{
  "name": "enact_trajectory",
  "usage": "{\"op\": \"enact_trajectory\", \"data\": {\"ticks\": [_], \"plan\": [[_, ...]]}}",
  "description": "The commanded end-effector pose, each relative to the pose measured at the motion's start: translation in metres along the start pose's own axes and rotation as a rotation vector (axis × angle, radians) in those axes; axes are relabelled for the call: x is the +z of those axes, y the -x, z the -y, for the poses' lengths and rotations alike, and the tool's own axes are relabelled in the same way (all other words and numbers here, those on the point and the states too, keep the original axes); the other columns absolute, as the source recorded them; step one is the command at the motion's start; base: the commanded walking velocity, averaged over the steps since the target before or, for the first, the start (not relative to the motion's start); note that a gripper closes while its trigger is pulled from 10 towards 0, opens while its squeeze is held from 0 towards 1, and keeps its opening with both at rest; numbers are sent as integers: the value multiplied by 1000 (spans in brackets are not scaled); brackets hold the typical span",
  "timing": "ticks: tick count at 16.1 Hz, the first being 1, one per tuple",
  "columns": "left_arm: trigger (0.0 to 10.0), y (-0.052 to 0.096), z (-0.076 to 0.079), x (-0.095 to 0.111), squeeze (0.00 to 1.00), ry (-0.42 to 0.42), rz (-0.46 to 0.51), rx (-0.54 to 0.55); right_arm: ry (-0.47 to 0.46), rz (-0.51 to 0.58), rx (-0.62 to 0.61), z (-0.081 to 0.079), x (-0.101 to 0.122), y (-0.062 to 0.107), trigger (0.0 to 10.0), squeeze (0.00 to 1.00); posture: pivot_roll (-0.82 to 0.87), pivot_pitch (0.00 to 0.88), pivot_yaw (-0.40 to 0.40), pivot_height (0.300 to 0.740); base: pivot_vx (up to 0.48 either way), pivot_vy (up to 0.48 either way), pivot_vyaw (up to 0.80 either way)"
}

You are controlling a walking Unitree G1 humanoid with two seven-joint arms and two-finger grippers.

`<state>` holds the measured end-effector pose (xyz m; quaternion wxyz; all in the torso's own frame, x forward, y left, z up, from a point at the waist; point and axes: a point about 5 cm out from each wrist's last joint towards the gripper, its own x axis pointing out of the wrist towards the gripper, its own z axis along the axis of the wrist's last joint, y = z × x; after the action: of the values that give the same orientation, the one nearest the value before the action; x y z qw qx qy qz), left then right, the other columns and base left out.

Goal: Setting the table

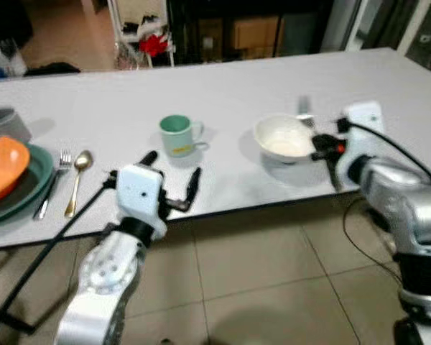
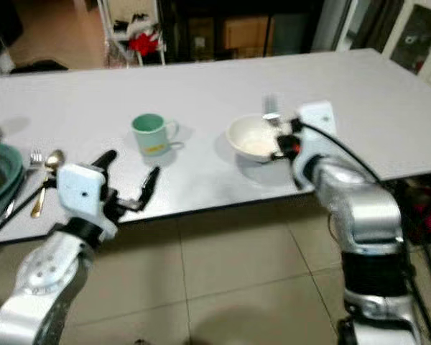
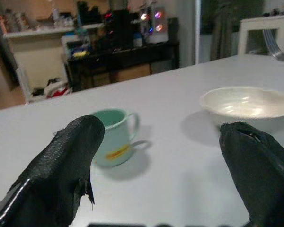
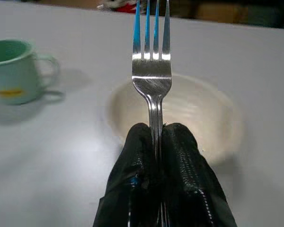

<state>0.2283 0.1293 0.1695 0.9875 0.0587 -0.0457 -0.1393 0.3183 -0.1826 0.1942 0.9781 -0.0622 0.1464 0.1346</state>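
Right gripper (image 4: 154, 137) pinched tight on 1 silver metal fork (image 4: 152, 71), tines over 1 white ceramic bowl (image 1: 284, 137). Left gripper (image 1: 174, 180) wide open, empty, at table edge nr 1 green mug (image 1: 177, 134).

It was a home dining area: a long white table (image 1: 223, 93) on beige tiled floor (image 1: 258, 273), with cluttered shelves (image 3: 42, 52) and a dark sideboard (image 3: 128, 52) behind.
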Motion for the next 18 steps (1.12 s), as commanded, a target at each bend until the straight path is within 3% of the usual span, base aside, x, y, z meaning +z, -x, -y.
{"op": "enact_trajectory", "data": {"ticks": [1,9,18], "plan": [[10000,0,0,0,0,-1,-9,-6,9,3,-3,3,1,0,10000,0,-129,24,8,740,270,0,0],[10000,-1,11,-4,0,-7,-39,-106,19,-133,-16,14,-6,-16,10000,0,-132,17,19,740,270,0,0],[10000,-2,16,-5,0,-32,-60,-189,29,-274,15,21,8,-39,10000,0,-112,0,29,740,270,0,0]]}}
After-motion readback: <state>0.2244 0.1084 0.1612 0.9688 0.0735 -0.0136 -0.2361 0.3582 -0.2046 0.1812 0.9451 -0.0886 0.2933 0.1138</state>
